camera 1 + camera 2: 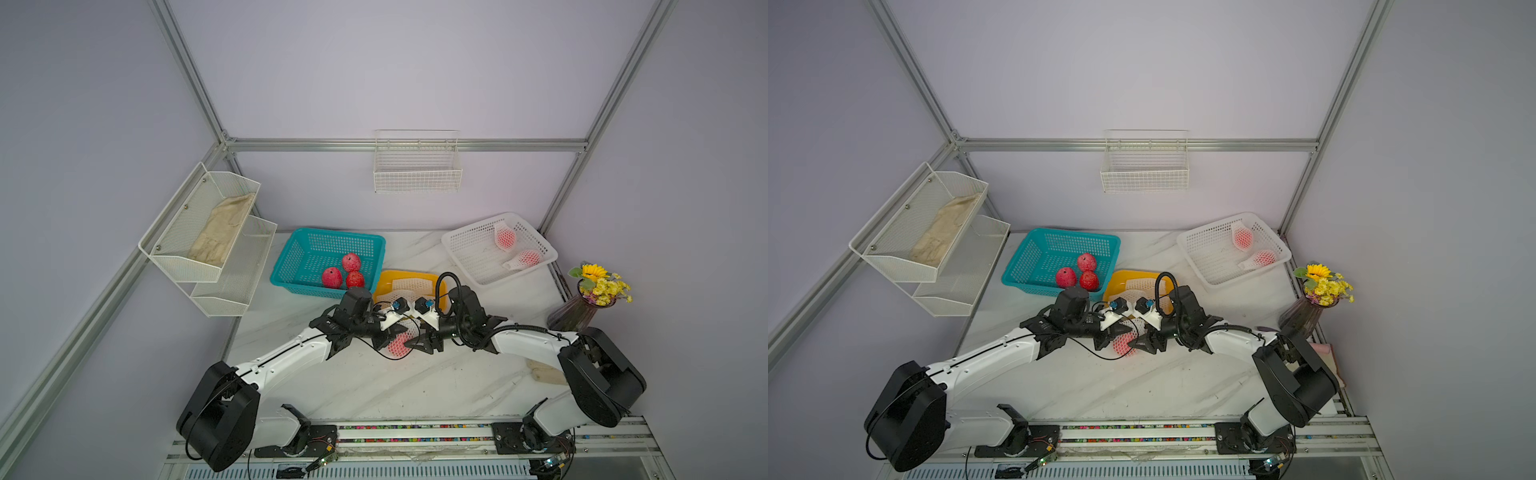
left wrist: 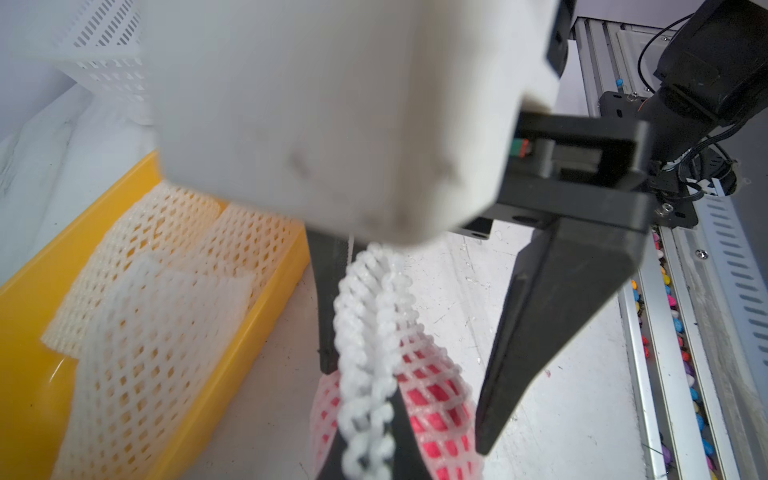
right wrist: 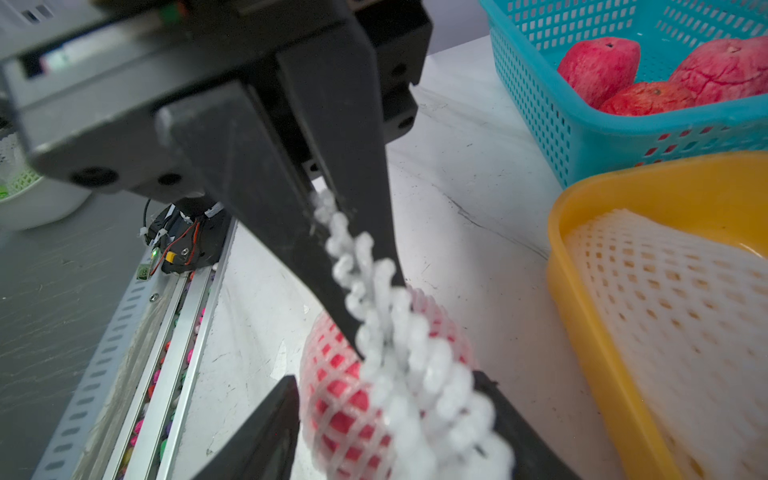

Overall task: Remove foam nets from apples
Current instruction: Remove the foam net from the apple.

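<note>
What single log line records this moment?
left gripper: shut on foam net | right gripper: open | apple: netted

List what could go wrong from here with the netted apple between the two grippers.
1. The left gripper is shut only on the twisted end of the foam net, while the right gripper has its jaws open around the apple. A pull may drag the apple along instead of stripping it.
2. With nothing clamping the apple, it may roll across the table.
3. The grippers are very close together and may collide.
</note>
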`<state>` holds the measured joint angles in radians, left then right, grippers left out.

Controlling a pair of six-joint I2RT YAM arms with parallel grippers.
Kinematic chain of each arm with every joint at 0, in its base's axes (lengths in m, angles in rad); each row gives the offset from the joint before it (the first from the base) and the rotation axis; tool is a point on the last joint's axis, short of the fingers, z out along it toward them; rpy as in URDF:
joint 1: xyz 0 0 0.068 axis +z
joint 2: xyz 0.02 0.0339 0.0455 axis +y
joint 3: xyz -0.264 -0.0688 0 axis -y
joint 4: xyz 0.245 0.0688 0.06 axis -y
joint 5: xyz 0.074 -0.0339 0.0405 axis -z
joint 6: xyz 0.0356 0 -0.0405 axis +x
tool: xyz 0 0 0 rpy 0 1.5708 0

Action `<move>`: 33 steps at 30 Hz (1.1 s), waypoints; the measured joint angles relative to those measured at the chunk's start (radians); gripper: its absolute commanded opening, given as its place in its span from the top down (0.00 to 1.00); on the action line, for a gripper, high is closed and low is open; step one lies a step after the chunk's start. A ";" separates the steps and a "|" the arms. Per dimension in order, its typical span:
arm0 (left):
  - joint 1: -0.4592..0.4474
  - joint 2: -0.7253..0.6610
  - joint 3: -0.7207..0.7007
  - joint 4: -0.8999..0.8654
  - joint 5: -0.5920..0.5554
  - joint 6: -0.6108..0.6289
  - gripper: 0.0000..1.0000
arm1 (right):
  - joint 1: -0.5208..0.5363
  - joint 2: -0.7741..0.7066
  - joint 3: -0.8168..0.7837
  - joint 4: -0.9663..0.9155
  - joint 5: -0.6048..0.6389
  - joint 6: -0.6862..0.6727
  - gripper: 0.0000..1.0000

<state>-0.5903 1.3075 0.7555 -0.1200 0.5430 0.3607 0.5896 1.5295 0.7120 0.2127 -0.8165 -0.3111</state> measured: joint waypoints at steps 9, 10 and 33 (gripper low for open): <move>0.000 -0.005 0.000 0.003 0.003 -0.011 0.98 | 0.000 0.027 0.003 0.040 -0.012 0.017 0.74; 0.000 -0.005 0.000 0.003 0.004 -0.011 0.98 | 0.000 0.031 0.003 0.042 -0.014 0.021 0.80; 0.001 -0.026 0.000 -0.121 -0.153 0.002 0.44 | 0.000 0.060 0.023 0.042 -0.020 0.014 0.98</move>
<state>-0.5892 1.2816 0.7551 -0.2405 0.3904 0.3622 0.5892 1.5890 0.7345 0.2546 -0.8368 -0.2974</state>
